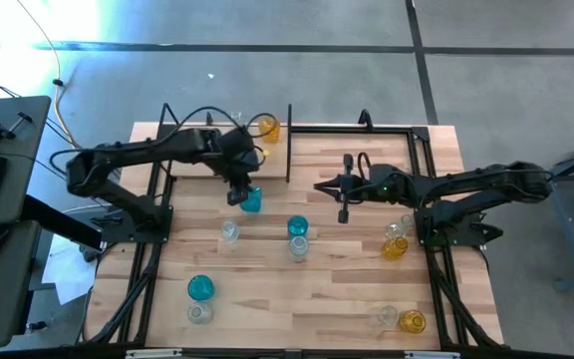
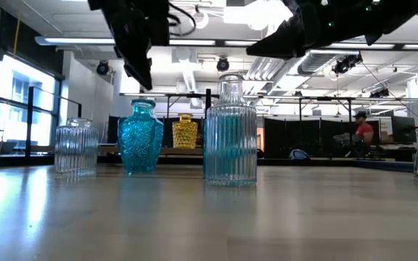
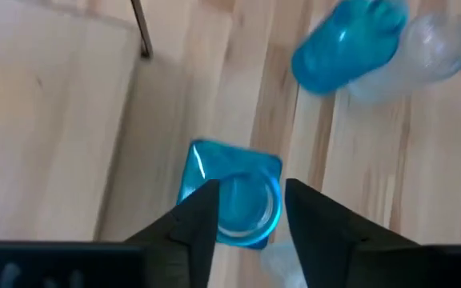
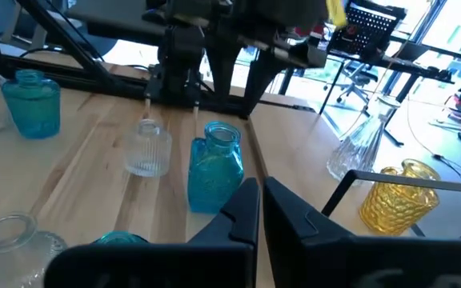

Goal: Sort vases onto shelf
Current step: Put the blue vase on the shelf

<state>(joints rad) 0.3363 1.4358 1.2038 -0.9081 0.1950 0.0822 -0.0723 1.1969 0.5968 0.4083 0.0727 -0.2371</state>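
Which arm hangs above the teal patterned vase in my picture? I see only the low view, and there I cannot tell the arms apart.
Observer: It is the left arm. The high view shows the left gripper right over the teal vase, which stands on the table, not on the shelf.
Operator: Are its fingers already around the vase?
Observer: The left wrist view shows them open, one on each side of the vase's mouth. I cannot tell if they touch the glass.
Operator: And the other arm, at the top right of my picture?
Observer: That is the right arm. The right gripper is shut and holds nothing; in the high view it is over bare table, to the right of that vase.
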